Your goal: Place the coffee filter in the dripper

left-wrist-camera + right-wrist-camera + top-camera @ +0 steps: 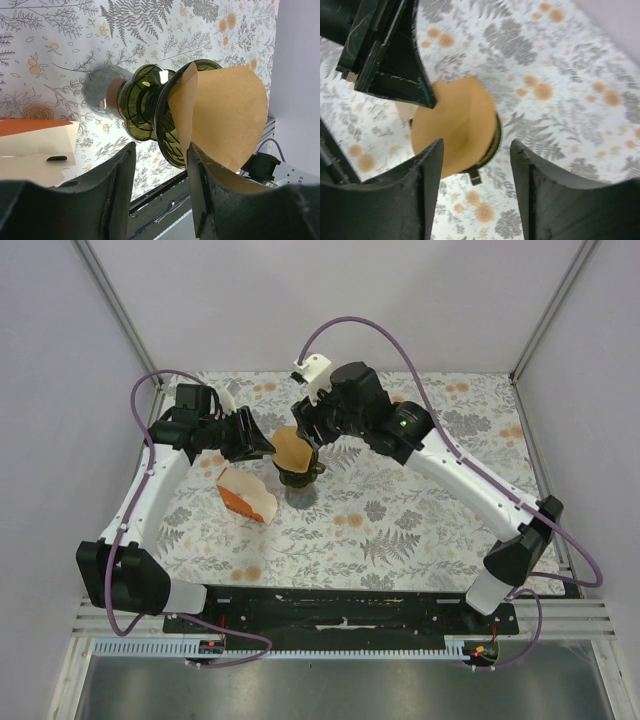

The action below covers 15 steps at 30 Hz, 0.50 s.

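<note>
The dark green dripper (298,478) stands on a clear glass vessel on the flowered table, its small handle pointing to the right. The tan paper coffee filter (291,448) sits in its mouth and sticks out well above the rim, leaning toward the left. My left gripper (265,448) is open just left of the rim, touching nothing. In the left wrist view the dripper (145,105) and filter (227,112) lie just beyond the open gripper (160,146). My right gripper (312,432) is open above the filter (455,122); the dripper rim (496,134) shows below the right gripper (476,145).
An orange and white wedge-shaped carton (245,495) lies just left of the dripper, close under the left arm; it also shows in the left wrist view (35,145). The enclosure walls stand at the back and both sides. The left gripper's fingers (395,60) show in the right wrist view.
</note>
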Each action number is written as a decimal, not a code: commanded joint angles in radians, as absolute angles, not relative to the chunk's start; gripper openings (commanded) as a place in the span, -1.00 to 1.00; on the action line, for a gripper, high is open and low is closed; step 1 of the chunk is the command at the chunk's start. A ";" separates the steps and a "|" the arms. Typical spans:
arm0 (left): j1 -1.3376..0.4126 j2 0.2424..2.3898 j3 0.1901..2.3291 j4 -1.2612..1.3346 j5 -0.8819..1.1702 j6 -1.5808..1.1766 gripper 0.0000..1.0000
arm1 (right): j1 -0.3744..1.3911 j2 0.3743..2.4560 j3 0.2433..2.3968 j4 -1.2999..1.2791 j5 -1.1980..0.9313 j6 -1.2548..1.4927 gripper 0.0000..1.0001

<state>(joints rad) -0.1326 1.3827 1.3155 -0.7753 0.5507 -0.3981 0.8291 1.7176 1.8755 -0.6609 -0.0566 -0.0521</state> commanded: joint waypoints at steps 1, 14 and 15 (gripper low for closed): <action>-0.137 1.385 1.359 -0.770 0.549 -0.356 0.04 | 0.822 1.690 1.830 -0.544 0.141 -0.017 0.35; -0.146 1.400 1.359 -0.767 0.496 -0.308 0.04 | 0.778 1.864 1.847 -0.621 0.071 0.066 0.40; -0.146 1.402 1.361 -0.769 0.489 -0.299 0.03 | 0.775 1.868 1.842 -0.618 0.064 0.067 0.40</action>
<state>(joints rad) -0.1417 1.3857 1.3159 -0.7753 0.5243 -0.3637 0.7872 1.8816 1.8408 -0.6327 0.0849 0.0380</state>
